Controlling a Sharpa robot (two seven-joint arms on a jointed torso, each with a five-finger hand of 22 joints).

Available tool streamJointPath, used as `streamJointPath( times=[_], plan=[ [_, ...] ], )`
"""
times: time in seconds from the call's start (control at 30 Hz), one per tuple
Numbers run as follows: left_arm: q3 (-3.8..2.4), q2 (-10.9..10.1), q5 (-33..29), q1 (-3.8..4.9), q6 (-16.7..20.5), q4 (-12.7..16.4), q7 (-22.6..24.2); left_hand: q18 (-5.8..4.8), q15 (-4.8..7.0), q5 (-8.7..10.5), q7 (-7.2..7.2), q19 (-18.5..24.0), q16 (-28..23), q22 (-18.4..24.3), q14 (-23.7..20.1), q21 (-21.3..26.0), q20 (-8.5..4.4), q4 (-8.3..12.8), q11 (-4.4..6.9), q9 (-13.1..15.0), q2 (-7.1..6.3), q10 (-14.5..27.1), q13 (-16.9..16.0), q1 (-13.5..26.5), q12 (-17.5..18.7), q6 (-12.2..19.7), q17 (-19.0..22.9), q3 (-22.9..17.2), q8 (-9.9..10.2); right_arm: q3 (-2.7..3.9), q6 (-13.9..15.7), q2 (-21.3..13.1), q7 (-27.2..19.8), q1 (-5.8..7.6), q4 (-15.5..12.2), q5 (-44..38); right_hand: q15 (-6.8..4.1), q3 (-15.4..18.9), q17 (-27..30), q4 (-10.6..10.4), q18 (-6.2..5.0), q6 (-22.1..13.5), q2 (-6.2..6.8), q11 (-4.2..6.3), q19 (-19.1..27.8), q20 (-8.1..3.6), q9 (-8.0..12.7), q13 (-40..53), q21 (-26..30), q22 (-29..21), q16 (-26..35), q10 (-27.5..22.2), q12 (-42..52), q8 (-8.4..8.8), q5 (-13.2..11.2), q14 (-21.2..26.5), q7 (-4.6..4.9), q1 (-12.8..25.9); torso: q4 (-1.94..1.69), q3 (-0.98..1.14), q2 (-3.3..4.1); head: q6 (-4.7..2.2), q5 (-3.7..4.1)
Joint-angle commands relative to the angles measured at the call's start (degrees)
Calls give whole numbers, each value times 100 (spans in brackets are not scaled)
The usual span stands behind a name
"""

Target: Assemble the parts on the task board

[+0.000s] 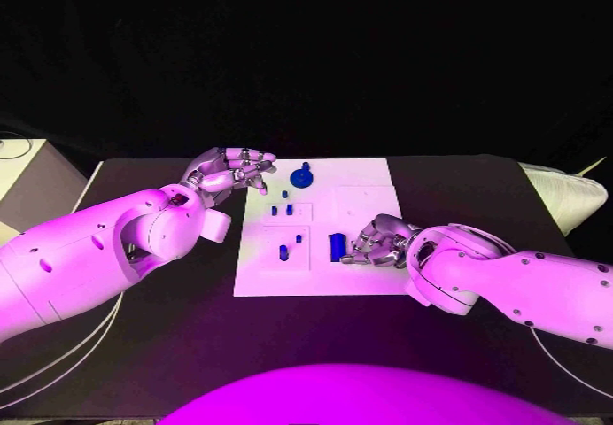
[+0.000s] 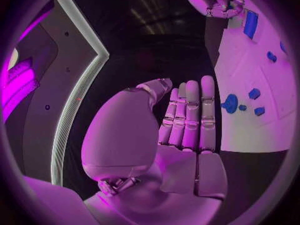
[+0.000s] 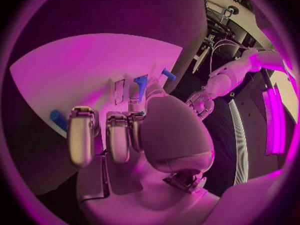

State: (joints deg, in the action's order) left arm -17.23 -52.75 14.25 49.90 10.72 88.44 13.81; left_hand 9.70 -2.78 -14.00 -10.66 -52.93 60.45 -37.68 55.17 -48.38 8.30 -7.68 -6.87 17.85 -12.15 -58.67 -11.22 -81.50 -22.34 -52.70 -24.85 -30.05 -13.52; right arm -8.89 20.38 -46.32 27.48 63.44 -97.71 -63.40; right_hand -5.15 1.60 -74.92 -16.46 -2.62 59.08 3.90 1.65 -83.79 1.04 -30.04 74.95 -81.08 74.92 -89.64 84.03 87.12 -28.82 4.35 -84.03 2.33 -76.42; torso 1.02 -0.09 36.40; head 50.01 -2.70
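Observation:
The white task board [image 1: 370,190] lies in the middle of the black table. A long blue block [image 1: 337,246] lies on its near half. My right hand [image 1: 379,241] sits right beside that block with its fingers curled, the fingertips [image 3: 116,145] bent inward. The block's end [image 3: 140,84] shows just past the thumb, and it is not pinched. My left hand [image 1: 231,172] hovers at the board's far left corner, fingers [image 2: 190,112] straight and side by side, holding nothing. A round blue part [image 1: 301,177] stands close to it.
Small blue parts sit on the board's left half: a pair [image 1: 281,211] in the far row and two single pieces [image 1: 298,237] [image 1: 283,252] nearer me. A white cabinet [image 1: 32,181] stands off the table's left side, pale cloth [image 1: 569,195] off its right.

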Motion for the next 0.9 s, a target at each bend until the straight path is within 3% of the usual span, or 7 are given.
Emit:
streamJointPath(
  times=[0.03, 0.2, 0.33, 0.57, 0.67, 0.9],
  plan=[
    [-4, 1, 9, -3, -87, 10, 29, 83, -17, -6, -3, -33, -39, 7, 6, 20, 11, -33, 7, -5, 56, 31, -9, 6, -25, 34, -7, 13, -19, 6, 171, -114, -278, -3, -92, 131, -18, -31, -1484, -27, 59, -1, 74, 10, -392, -27, 11, 1339, -4, 927, -25, 457, 12, -39, 12, -592, 3, 4, 9, -2, -7, -1, 5],
    [-4, 3, 9, -7, -87, 5, 32, 83, -17, -6, -3, -33, -39, 7, 6, 20, 11, -33, 7, -5, 56, 31, -9, 6, -25, 34, -7, 13, -19, 33, 462, -345, -488, 9, -184, 203, 27, -221, -1467, -18, 54, -191, 187, -53, -383, 1, 95, 1317, 29, 914, -17, 433, -30, 96, 47, -588, 85, -14, 15, 7, -13, -1, -4],
    [-4, 0, 9, -20, -84, 3, 34, 83, -17, -6, -3, -33, -39, 7, 6, 20, 11, -33, 7, -5, 56, 31, -9, 6, -25, 34, -7, 13, -19, 64, 553, -602, -692, 98, -249, 256, 58, -373, -1473, -4, 55, -243, 176, -86, -384, 28, 153, 1314, 26, 922, -20, 427, -39, 181, 101, -589, 120, -118, 26, 5, -20, -12, 11],
    [-4, 8, 9, -36, -77, 3, 45, 84, -17, -5, -3, -36, -40, 11, 6, 26, 11, -36, 7, -7, 55, 33, -10, 1, -28, 35, -8, 15, -23, 82, 210, -1071, -683, 352, -182, 227, 111, -461, -1495, -19, 64, -343, 187, -152, -394, 72, 251, 1330, -7, 950, -30, 440, -15, 350, 69, -594, 200, -70, 48, -9, -49, -44, 25],
    [-4, 13, 1, -37, -76, 2, 58, 82, -21, -1, -6, -39, -39, 16, 7, 34, 14, -57, 3, -9, 51, 36, -11, 21, -30, 36, -10, 26, -26, 83, 36, -1165, -589, 387, -82, 148, 125, -461, -1504, -24, 64, -329, 208, -166, -394, 85, 268, 1335, -8, 952, -35, 444, -7, 375, 42, -596, 213, -10, 57, -5, -55, -52, 31],
    [-4, 17, -20, -39, -100, 2, 104, 82, -40, 104, 5, -99, -13, 155, 16, 232, 46, -347, 2, -24, -44, 61, -30, 245, -74, 77, -43, 327, -75, 67, -279, -1218, -216, 381, 129, -353, 128, -458, -1467, -31, 66, -187, 287, -158, -400, 105, 292, 1319, -22, 967, -17, 431, -38, 396, -26, -588, 194, 220, 54, -11, -59, -68, 101]
  ],
)
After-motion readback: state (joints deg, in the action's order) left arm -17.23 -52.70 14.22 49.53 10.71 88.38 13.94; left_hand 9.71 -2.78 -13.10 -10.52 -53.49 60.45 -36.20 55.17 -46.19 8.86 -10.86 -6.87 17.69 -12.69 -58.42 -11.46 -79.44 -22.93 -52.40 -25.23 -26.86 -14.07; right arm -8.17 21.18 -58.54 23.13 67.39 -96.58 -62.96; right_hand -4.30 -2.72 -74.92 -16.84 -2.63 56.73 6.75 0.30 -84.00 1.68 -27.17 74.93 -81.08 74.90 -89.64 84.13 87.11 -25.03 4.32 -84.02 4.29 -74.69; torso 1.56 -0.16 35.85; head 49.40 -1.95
